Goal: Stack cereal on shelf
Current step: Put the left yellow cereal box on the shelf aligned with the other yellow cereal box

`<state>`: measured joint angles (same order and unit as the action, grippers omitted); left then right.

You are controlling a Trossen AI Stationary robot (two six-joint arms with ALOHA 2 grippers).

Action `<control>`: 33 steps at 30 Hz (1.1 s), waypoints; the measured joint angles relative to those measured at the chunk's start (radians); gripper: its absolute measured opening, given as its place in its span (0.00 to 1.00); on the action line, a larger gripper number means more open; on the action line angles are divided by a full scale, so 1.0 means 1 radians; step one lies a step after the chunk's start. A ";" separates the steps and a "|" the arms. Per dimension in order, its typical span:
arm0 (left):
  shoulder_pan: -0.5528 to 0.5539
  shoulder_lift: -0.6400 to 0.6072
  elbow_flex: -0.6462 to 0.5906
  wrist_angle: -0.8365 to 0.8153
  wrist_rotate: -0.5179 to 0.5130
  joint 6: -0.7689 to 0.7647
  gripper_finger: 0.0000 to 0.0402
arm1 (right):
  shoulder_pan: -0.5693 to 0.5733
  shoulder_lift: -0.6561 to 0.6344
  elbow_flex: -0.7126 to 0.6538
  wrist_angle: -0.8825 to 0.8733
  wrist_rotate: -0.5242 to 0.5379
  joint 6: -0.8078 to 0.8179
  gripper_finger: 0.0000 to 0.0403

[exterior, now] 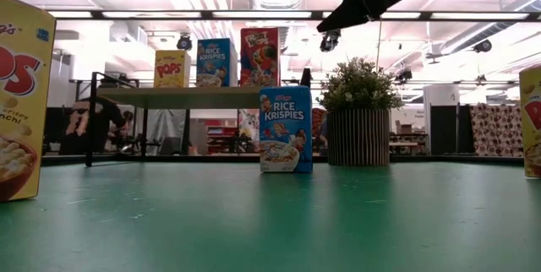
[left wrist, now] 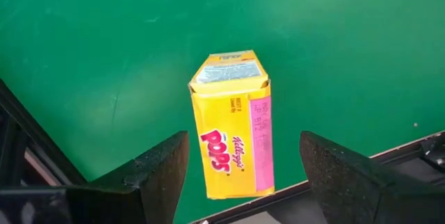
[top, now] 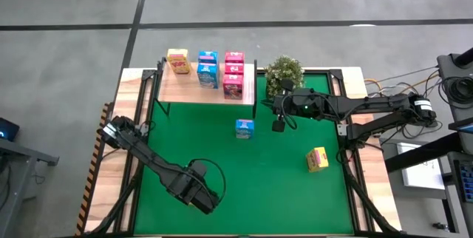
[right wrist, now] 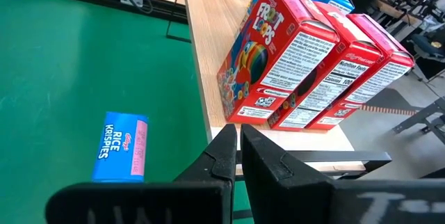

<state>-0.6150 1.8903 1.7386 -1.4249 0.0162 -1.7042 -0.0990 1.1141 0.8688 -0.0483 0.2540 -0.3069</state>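
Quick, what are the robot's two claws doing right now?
Left gripper: open, empty, above a yellow Pops box.
Right gripper: shut, empty, near the shelf.

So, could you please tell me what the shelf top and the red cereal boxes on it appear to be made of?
The shelf top looks like light wood or wood-look laminate with a matte finish: pale grain lines run along it. The red cereal boxes look like thin printed cardboard, slightly glossy, with folded edges and printed nutrition panels.

Bright overhead ceiling lights, glare above, soft shadows
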 joint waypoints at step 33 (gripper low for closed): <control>0.000 -0.007 -0.136 0.103 0.021 0.195 0.41 | 0.000 0.000 0.000 0.000 0.000 0.000 0.03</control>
<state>-0.6155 1.8838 1.6029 -1.3218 0.0369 -1.5088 -0.0986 1.1141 0.8688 -0.0479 0.2543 -0.3069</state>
